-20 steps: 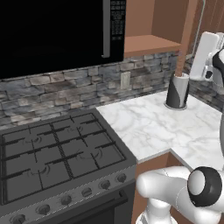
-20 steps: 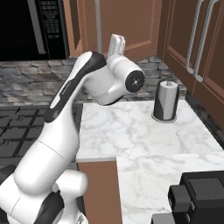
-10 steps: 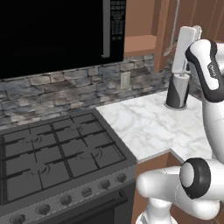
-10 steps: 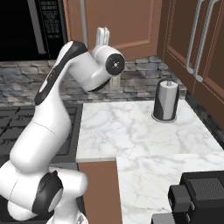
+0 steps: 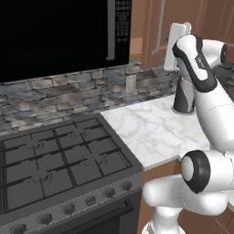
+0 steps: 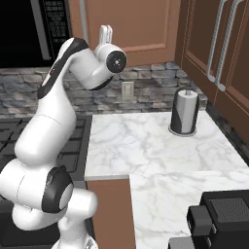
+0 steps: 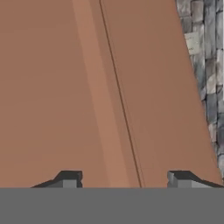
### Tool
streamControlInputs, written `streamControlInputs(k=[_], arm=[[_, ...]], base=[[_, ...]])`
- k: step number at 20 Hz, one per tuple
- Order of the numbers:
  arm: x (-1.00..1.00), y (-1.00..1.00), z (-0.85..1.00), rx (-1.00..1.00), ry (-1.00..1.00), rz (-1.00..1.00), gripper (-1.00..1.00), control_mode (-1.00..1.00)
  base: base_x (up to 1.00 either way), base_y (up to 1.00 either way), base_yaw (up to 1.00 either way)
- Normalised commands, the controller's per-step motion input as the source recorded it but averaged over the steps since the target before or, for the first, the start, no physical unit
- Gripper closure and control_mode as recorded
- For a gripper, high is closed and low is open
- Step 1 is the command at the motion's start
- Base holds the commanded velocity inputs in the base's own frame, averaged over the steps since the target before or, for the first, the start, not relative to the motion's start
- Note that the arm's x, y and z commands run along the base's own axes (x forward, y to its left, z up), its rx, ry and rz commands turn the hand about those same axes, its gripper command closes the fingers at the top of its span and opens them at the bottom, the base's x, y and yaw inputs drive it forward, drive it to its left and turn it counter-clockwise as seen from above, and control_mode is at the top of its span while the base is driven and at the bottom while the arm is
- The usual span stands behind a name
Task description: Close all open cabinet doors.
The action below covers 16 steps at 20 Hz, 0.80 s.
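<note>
Cabinet door (image 7: 87,87) loomed before the empty, part-spread claw (image 7: 124,177); its tips risked glancing off the panel.

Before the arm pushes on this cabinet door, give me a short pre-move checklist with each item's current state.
1. Gripper faces the cabinet door: ok, its panel is right ahead in the hand view.
2. Gripper touching the door: cannot tell.
3. Gripper empty: ok, fingertips apart, nothing between them.
4. Door fully closed: cannot tell; in the left base view it seems to stand out from the wall.
5. Paper towel holder clear of the arm: ok, upright on the marble counter, to the side.
6. Right-wall cabinet doors: look closed, ok.
</note>
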Motion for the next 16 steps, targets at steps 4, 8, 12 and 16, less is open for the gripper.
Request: streamControlInputs(k=[4,8,12,16], arm=[[0.65,0.32,-0.06,0.00,0.00,0.00,-1.00,-1.00],[0.63,0.21,-0.08,0.00,0.00,0.00,-1.00,-1.00],[0.56,0.05,-0.08,0.00,0.00,-0.01,-1.00,-1.00],[0.55,0.08,-0.12,0.00,0.00,-0.04,-1.00,-1.00]], base=[[0.00,0.00,0.00],[0.00,0.00,0.00],[0.00,0.00,0.00],[0.00,0.00,0.00]])
